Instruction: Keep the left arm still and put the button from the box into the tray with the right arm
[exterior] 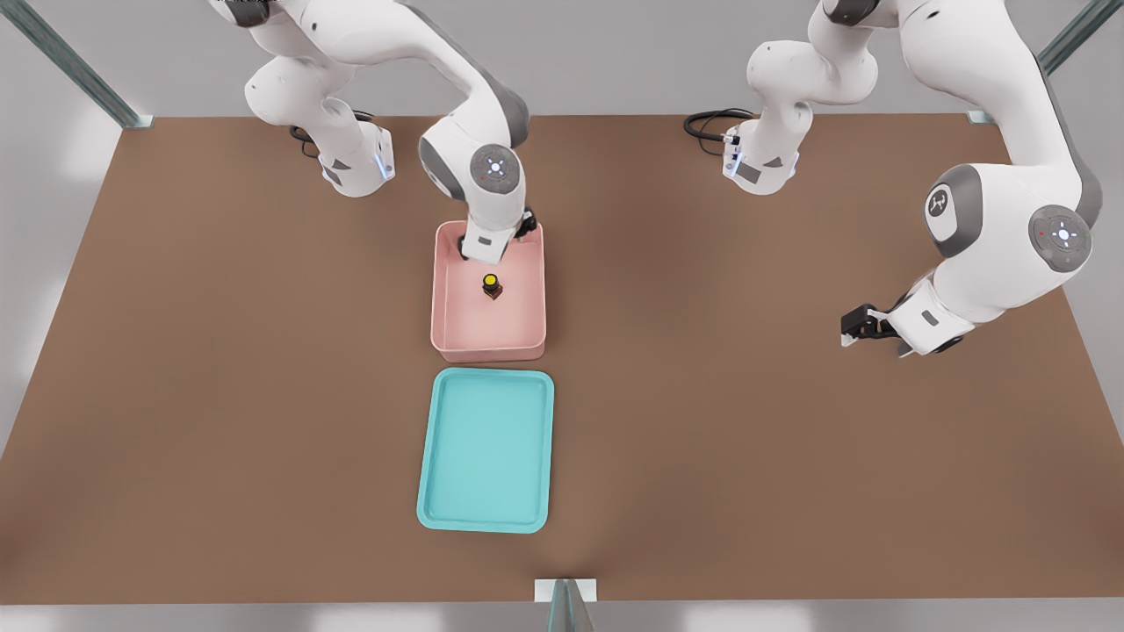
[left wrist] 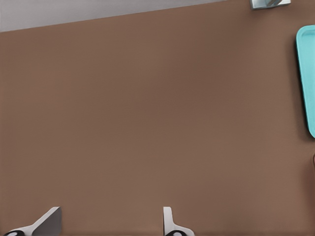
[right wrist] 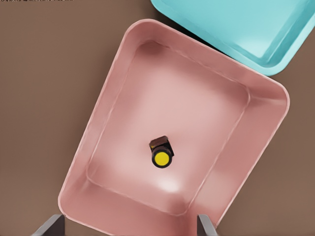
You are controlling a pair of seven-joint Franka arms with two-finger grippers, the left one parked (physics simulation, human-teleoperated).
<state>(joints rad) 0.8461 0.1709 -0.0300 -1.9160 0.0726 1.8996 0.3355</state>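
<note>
The right arm's pincer [exterior: 492, 254] hangs over the far end of the pink box [exterior: 448, 338], pointing down into it. Its two fingers [right wrist: 49, 227] are spread wide apart and grip nothing; in the right wrist view their tips straddle the box's near wall, one near each corner.

Below the pincer and a little toward the box's middle, the button [right wrist: 161, 153] rests on the box floor, clear of all four walls. It lies slightly tipped, so its yellow cap faces mostly upward while its dark block trails behind it; the short axis from block to cap leans toward the pincer side of the box. Nothing lies between the open fingers and the button (the tall pink walls are the only thing close by).

Beyond the box, on the side away from the pincer, the teal tray [exterior: 439, 518] lies flat on the brown counter [exterior: 219, 395], its short edge just beside the box's short edge with a narrow gap. Both have their long sides running in the same line, away from the pincer.

The right arm [exterior: 479, 167] bends down from its base at the counter's far edge, elbow high, wrist turned straight down over the box.
</note>
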